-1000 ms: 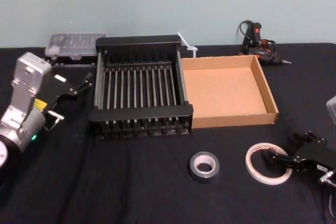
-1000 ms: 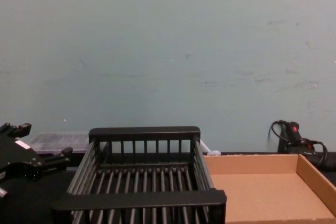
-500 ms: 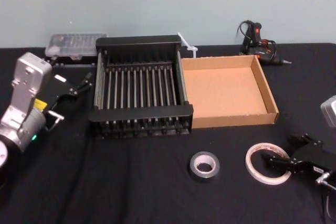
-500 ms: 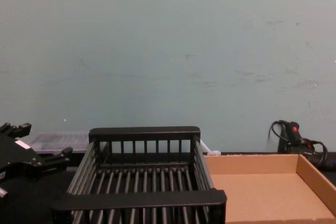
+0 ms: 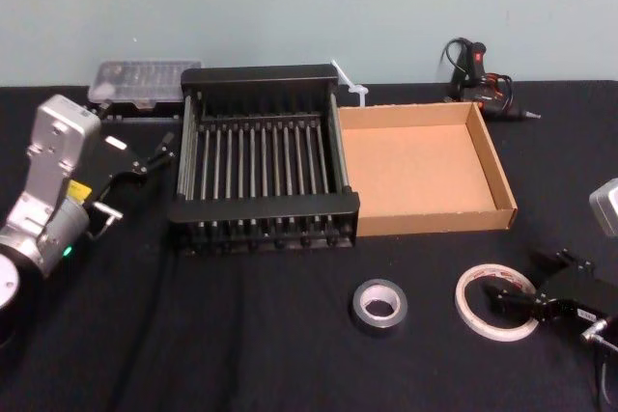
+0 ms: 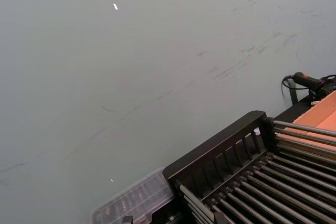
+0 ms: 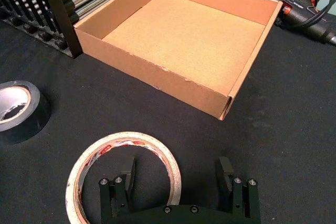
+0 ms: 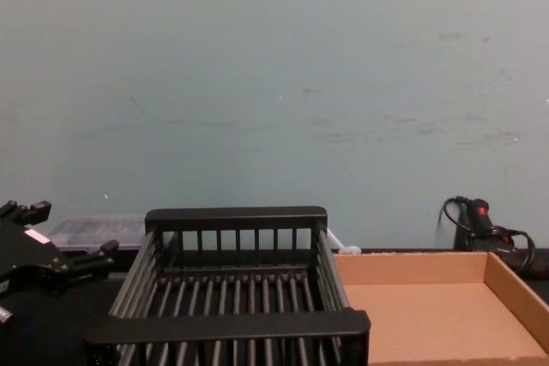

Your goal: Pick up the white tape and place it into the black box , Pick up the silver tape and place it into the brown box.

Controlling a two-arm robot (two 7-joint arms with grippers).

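- The right gripper (image 7: 177, 179) is low over the black table (image 7: 294, 108) with its jaws apart and nothing clamped yet: one finger (image 7: 128, 174) sits inside the hole of the white tape (image 7: 123, 140), the other outside it.
- That straddle looks deliberate. The tape is a thin flat ring lying on its face, so pinching its wall from inside and outside is probably the surest hold.
- The step in hand, as I read it, is the grasp; closing on the ring wall comes before any lift.
- The silver tape (image 7: 26, 114) lies flat on the table to the gripper's left, apart from the white ring and untouched.
- Ahead of the gripper stands the brown box (image 7: 157, 74), with the black box (image 5: 261, 207) touching its left wall (so the white tape must travel past the cardboard tray to reach its crate).
- The left gripper (image 5: 145, 153) is parked beside the black box's far-left side.
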